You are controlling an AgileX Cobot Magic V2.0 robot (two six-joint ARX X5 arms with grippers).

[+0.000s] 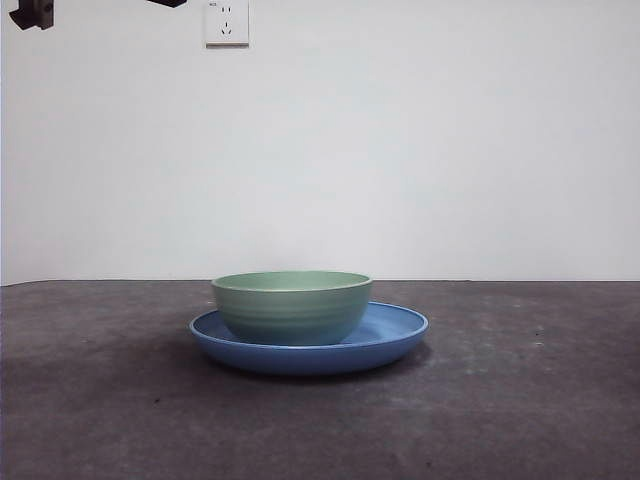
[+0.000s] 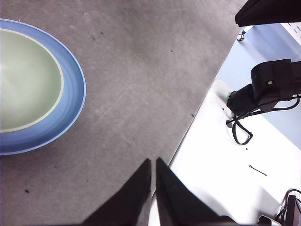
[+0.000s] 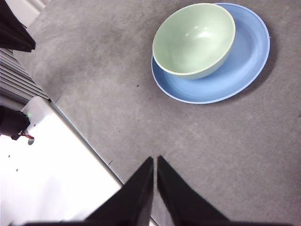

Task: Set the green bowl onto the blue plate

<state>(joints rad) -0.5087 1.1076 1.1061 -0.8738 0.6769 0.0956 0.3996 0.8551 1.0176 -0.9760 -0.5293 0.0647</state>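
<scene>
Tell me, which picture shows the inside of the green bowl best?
The right wrist view: the whole green bowl is seen from above on the blue plate, its inside bare. The left wrist view cuts it off at the edge; the front view shows only its outer wall.

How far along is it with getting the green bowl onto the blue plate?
It looks done: the green bowl sits upright on the blue plate, off-centre toward one side of the rim. Nothing is in hand; the left end effector and right end effector are both shut, empty and away from the dishes. Nothing appears left.
</scene>
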